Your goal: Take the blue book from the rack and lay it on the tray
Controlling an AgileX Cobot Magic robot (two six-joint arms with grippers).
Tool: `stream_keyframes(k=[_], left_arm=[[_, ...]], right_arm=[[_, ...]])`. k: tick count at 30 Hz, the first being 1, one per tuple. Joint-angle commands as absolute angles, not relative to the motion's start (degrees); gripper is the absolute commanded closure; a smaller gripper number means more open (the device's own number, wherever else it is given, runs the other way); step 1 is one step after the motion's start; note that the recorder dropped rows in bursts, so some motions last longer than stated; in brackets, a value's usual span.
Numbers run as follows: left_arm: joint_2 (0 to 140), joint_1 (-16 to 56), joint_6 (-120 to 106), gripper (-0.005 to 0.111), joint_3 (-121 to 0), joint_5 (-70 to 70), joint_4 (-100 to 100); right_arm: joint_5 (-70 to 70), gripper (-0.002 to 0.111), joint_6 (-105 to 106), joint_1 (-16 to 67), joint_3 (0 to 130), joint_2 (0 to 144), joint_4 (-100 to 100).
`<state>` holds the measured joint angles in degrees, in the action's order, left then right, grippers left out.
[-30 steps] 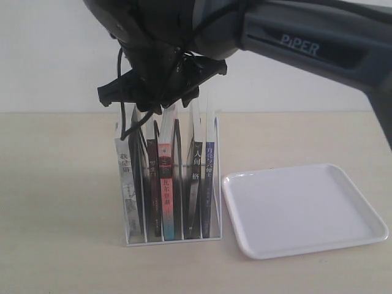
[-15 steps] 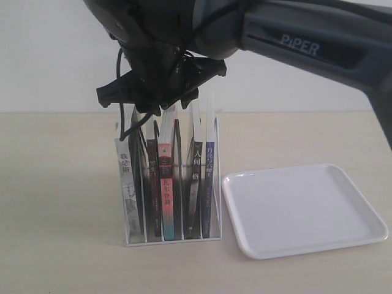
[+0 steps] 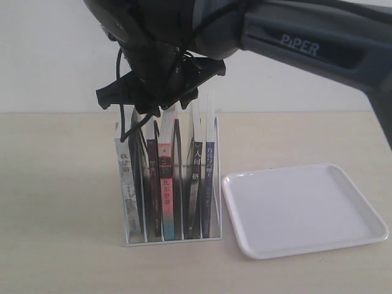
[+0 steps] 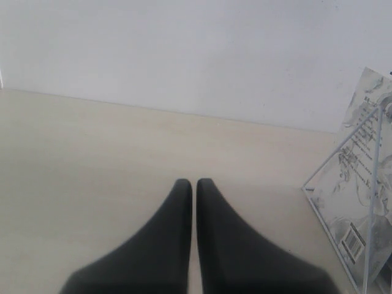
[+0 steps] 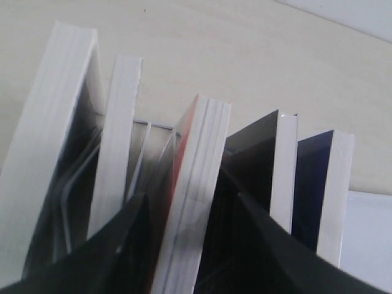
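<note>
The white wire rack (image 3: 173, 240) holds several upright books. The blue book (image 3: 209, 184), with its navy spine, stands in the slot nearest the tray (image 3: 304, 208); its navy cover (image 5: 312, 190) also shows in the right wrist view. My right gripper (image 3: 168, 107) hangs over the rack's middle, open. Its fingers (image 5: 125, 245) straddle the top edge of the red-covered book (image 5: 196, 202), the one with the pink-to-teal spine (image 3: 166, 196), two books away from the blue one. My left gripper (image 4: 194, 184) is shut on nothing, low over bare table beside the rack (image 4: 370, 184).
A black-spined book (image 3: 195, 184) stands between the pink-to-teal one and the blue one. A grey-white book (image 3: 125, 184) fills the rack's far-left slot. The right arm's dark body (image 3: 294, 37) spans the upper scene. A pale wall rises behind the table.
My right gripper has shifted only a few pixels over the rack. The books and the tray have not moved.
</note>
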<state>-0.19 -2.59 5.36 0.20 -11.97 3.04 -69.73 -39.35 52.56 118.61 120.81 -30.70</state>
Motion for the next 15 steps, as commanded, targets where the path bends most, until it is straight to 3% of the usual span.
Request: stream_keyframes(k=[1, 15], left_arm=[[0.0, -2.78, 5.92, 0.103, 0.0, -11.47, 3.63], [0.0, -2.78, 5.92, 0.103, 0.0, -11.47, 3.63]], right_arm=[[-69.96, 0.067, -38.58, 52.49, 118.61, 120.65, -30.21], [-69.96, 0.067, -39.01, 52.49, 118.61, 121.92, -29.95]])
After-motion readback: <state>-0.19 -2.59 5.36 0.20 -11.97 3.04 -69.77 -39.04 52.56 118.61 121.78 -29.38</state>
